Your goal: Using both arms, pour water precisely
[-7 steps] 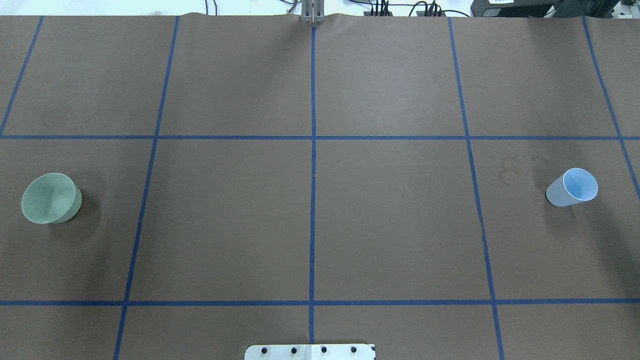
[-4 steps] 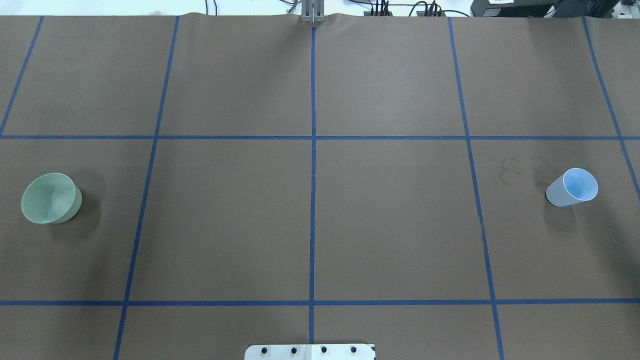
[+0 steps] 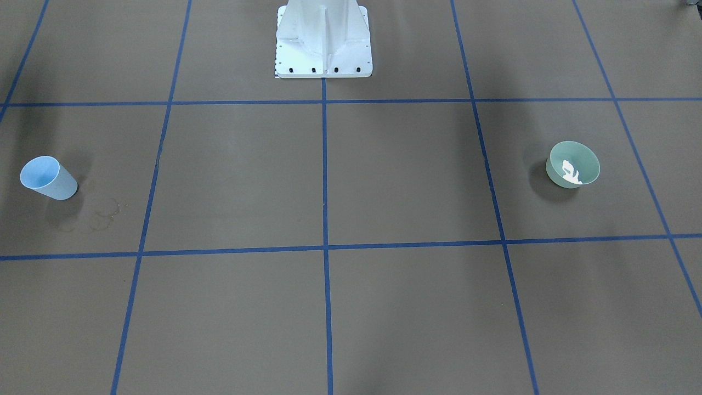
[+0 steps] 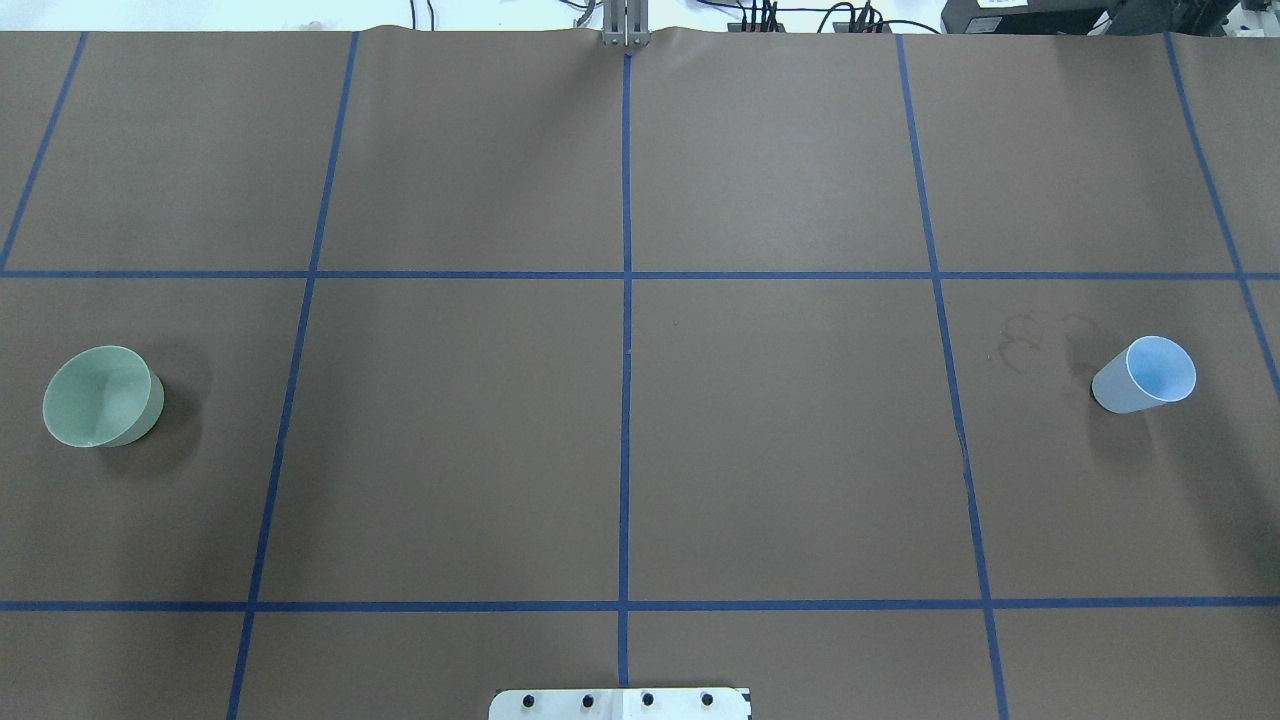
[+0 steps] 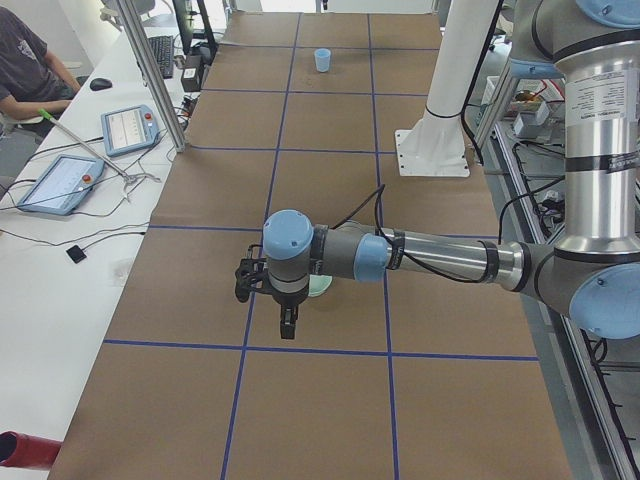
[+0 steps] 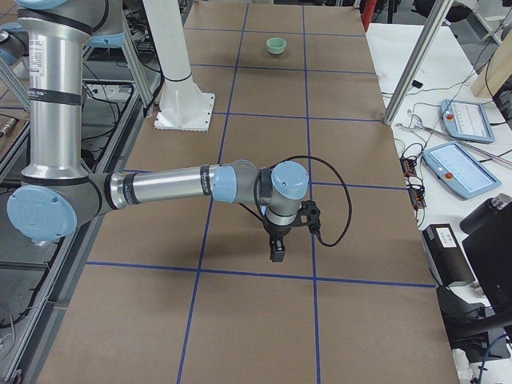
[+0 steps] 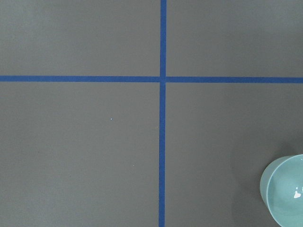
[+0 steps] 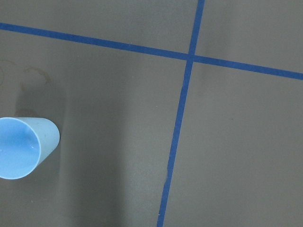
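The left arm (image 5: 440, 262) is reaching in from the frame's right edge, forearm level, left gripper (image 5: 286, 328) pointing down at mid-frame. The right arm (image 6: 160, 186) is stretching from the left edge, right gripper (image 6: 277, 251) pointing down; how their jaws stand is unclear.

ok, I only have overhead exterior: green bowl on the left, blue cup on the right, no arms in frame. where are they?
Observer: Out over the table. In exterior left the left arm reaches out level, with the left gripper pointing down close to the green bowl.
Operator: and the right one?
Observer: Same pose in exterior right, right gripper pointing down. Its wrist view has the blue cup at the left edge.
Operator: anything in the bowl?
Observer: The front-facing view shows a whitish glint inside it, likely the water.
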Controlling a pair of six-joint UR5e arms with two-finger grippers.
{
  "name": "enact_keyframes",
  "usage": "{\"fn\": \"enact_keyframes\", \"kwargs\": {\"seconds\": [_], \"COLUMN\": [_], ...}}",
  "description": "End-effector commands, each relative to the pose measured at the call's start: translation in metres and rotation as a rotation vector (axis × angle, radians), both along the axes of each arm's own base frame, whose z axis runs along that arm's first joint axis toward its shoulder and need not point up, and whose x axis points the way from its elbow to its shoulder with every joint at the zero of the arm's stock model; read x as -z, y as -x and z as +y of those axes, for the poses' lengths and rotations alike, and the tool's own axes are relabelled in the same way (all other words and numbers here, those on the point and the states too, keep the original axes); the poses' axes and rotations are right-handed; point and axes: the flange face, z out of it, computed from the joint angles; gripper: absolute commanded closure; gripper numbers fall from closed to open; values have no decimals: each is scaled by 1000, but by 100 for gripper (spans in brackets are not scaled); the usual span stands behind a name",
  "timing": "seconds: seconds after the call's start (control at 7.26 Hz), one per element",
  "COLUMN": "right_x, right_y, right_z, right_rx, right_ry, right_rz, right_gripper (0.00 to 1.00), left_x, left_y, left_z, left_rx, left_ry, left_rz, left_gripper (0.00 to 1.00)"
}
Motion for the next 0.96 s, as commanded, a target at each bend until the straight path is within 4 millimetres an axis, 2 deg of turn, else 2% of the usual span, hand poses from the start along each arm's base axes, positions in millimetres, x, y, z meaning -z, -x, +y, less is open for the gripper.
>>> {"fn": "enact_keyframes", "kwargs": {"seconds": [0.0,0.14,0.28,0.55,0.83], "right_x": [2,4,10,11,9], "right_y": [-1,-2,-2,-2,-7], "right_z": [3,2,-4,-8,-7], "right_rx": [-2,-3,-1,5,-4], "right_ry": [-4,-11,-27,-35,-35], "right_rz": [-4,-6,0,1,7], "right_gripper": [0,0,0,0,0], "left_x": [-9,-2,-2,16,10], "left_y": [0,1,5,5,1], "left_z": [-3,-1,-4,-18,-16], "left_rx": [3,4,8,10,2], "left_ry": [12,-4,-13,-51,-34], "left_rz": [-6,-11,-62,-62,-14], "left_gripper": [0,0,0,0,0]}}
